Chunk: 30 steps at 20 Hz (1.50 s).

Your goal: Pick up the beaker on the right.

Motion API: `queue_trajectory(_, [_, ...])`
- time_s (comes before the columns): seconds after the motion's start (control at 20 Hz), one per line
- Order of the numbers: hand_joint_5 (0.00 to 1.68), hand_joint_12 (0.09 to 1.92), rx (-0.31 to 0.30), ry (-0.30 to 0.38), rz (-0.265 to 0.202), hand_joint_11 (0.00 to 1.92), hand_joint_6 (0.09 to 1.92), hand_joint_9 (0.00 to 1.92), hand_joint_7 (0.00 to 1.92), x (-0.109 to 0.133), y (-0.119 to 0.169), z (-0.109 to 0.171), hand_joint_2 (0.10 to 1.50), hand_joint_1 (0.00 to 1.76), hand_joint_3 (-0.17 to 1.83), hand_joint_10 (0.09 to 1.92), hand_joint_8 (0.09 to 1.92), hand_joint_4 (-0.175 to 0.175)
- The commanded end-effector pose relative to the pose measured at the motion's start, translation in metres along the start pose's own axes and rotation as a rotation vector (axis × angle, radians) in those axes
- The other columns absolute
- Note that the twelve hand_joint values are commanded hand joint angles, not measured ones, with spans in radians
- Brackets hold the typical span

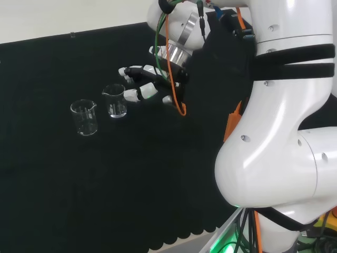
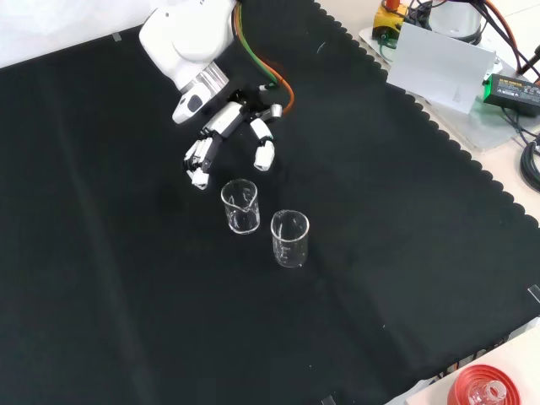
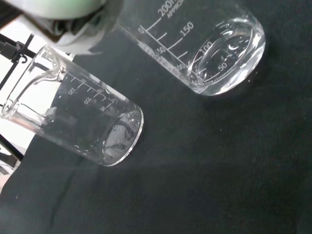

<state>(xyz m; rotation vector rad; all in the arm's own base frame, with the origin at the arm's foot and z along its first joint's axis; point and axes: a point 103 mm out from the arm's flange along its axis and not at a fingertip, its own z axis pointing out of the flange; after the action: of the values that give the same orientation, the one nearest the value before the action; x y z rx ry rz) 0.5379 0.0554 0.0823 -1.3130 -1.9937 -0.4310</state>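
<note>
Two clear glass beakers stand upright on the black cloth. In the head view the smaller beaker (image 1: 115, 100) is the right one and the taller beaker (image 1: 85, 117) stands to its left. The front view has the smaller beaker (image 2: 240, 206) nearer the hand and the taller beaker (image 2: 289, 239) below and right of it. The hand (image 1: 149, 84) hovers just right of the smaller beaker in the head view, fingers spread and only slightly bent, holding nothing. From the front the hand (image 2: 229, 131) sits just above that beaker. Up close in the wrist view, the smaller beaker (image 3: 78, 122) holds a little clear liquid and the taller beaker (image 3: 204, 48) looks empty.
The arm's white links (image 1: 279, 105) stand at the right of the head view. In the front view, a white box (image 2: 443, 67) and cables lie beyond the cloth's scalloped edge at top right, and a red ribbed ring (image 2: 485, 390) sits at the bottom right corner.
</note>
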Motion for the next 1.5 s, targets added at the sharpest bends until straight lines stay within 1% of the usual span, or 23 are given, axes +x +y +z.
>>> queue_trajectory(0.05, [0.31,1.19,0.008,0.009,-0.011,0.00,0.09,0.32,0.22,0.002,0.005,0.009,0.45,0.82,0.74,0.67,0.61,-0.054])
queue_trajectory(0.2, [0.32,1.19,0.010,-0.001,-0.006,0.00,0.09,0.33,0.23,0.005,0.010,0.015,0.45,0.82,0.74,0.67,0.61,-0.054])
queue_trajectory(0.5, [0.32,1.19,-0.003,0.028,-0.001,0.00,0.09,0.33,0.23,-0.001,0.012,0.020,0.45,0.83,0.74,0.67,0.61,-0.054])
queue_trajectory(0.75, [0.32,1.19,-0.008,0.034,-0.002,0.00,0.09,0.33,0.24,-0.001,0.018,0.030,0.45,0.83,0.73,0.67,0.61,-0.054])
queue_trajectory(0.9, [0.33,1.19,-0.015,0.049,-0.006,0.00,0.09,0.34,0.24,-0.001,0.019,0.030,0.45,0.83,0.73,0.66,0.61,-0.054])
queue_trajectory(1.4, [0.35,1.20,-0.056,0.072,-0.021,0.00,0.09,0.35,0.25,-0.001,0.024,0.037,0.45,0.84,0.73,0.66,0.61,-0.054])
queue_trajectory(1.5, [0.35,1.20,-0.072,0.080,-0.024,0.00,0.09,0.35,0.26,-0.001,0.024,0.038,0.45,0.85,0.73,0.66,0.61,-0.054])
